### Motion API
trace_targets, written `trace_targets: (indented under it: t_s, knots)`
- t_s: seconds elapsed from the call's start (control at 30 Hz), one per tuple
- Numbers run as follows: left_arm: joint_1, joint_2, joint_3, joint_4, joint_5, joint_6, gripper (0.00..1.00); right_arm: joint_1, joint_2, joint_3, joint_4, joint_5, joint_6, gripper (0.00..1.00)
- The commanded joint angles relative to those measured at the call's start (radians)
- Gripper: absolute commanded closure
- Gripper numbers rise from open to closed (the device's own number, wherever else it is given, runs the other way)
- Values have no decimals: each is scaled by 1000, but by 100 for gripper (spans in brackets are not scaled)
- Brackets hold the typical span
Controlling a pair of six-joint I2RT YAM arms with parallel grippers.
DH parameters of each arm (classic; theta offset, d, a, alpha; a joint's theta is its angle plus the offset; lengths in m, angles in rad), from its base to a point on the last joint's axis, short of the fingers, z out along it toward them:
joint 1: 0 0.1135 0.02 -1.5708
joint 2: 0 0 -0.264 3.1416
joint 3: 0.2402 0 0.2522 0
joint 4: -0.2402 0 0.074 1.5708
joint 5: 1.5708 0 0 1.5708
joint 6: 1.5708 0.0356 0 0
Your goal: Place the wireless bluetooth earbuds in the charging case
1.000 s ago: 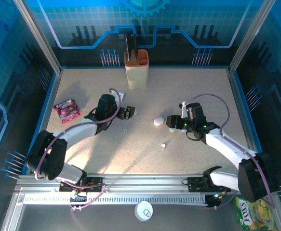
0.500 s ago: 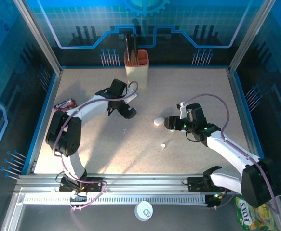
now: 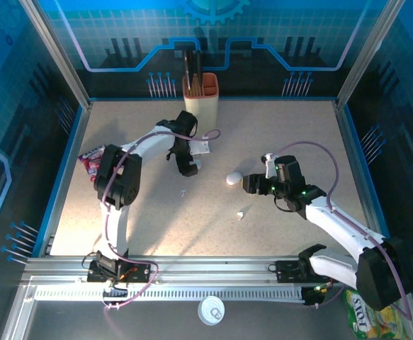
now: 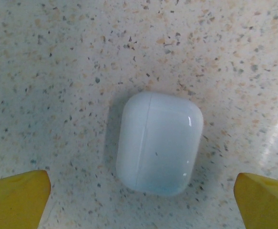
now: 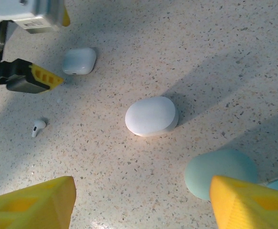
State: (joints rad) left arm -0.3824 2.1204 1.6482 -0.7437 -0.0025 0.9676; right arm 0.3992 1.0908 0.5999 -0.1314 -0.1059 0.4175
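your left gripper point(image 4: 141, 204) stands wide open astride a glossy white rounded-square case point(image 4: 159, 143) at frame centre, not touching it. your right gripper point(image 5: 141, 206) is open and empty too; a white oval pebble-shaped case point(image 5: 151, 116) lies mid-frame, a tiny white stemmed earbud point(image 5: 37, 127) loose on the table at left.

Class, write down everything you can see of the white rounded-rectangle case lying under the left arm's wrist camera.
The white case is a glossy, plastic-looking rounded rectangle, faintly bluish, with one thin seam nearer one end. It looks shut and lies flat on the speckled table. Only the table touches it: the yellow fingertips of the open left pincer stand apart on either side.
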Motion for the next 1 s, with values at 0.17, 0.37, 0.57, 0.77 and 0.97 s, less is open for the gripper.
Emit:
trace_targets:
  t_s: [0.17, 0.37, 0.57, 0.77, 0.97]
  knots:
    - [2, 113, 174, -143, 61, 103, 4, -3, -25, -27, -28, -6, -15, 26]
    - [1, 143, 196, -182, 90, 90, 10, -19, -21, -28, -33, -8, -13, 26]
    - [2, 169, 177, -205, 92, 59, 13, -26, -10, -26, -25, -16, -12, 26]
    - [13, 189, 170, -207, 128, 24, 23, -33, -1, -25, -24, -27, -12, 26]
    - [28, 152, 119, -160, 125, 14, 53, -39, 3, -25, -13, -38, -3, 26]
